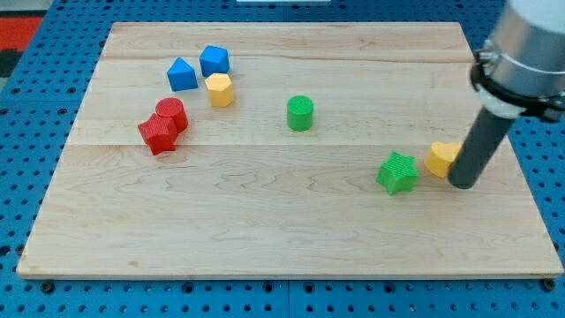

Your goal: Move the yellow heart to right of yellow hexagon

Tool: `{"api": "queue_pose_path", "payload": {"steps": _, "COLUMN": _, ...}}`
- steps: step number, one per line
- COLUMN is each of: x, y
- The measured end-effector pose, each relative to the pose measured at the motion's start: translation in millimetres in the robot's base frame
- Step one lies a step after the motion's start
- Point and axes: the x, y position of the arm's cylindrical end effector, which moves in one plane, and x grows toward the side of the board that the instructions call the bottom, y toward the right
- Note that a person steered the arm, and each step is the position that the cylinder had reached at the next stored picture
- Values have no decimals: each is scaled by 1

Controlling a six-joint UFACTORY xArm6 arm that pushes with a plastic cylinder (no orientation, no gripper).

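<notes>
The yellow heart (440,158) lies at the view's right, just right of the green star (397,172); whether they touch I cannot tell. My tip (461,184) rests against the heart's right side and partly hides it. The yellow hexagon (219,89) sits far off at the upper left, below the blue cube (214,61) and right of the blue house-shaped block (182,74).
A green cylinder (300,113) stands between the hexagon and the star. A red cylinder (171,113) and a red star (158,134) touch at the left. The wooden board (282,238) lies on a blue pegboard; its right edge is close to my tip.
</notes>
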Motion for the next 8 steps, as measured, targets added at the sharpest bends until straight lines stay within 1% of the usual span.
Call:
{"api": "queue_pose_path", "payload": {"steps": 1, "x": -19, "y": -9}}
{"api": "queue_pose_path", "payload": {"steps": 4, "x": -138, "y": -63}}
{"api": "queue_pose_path", "payload": {"steps": 5, "x": -164, "y": -78}}
{"api": "queue_pose_path", "payload": {"steps": 7, "x": -180, "y": -52}}
{"api": "queue_pose_path", "payload": {"steps": 8, "x": -186, "y": -96}}
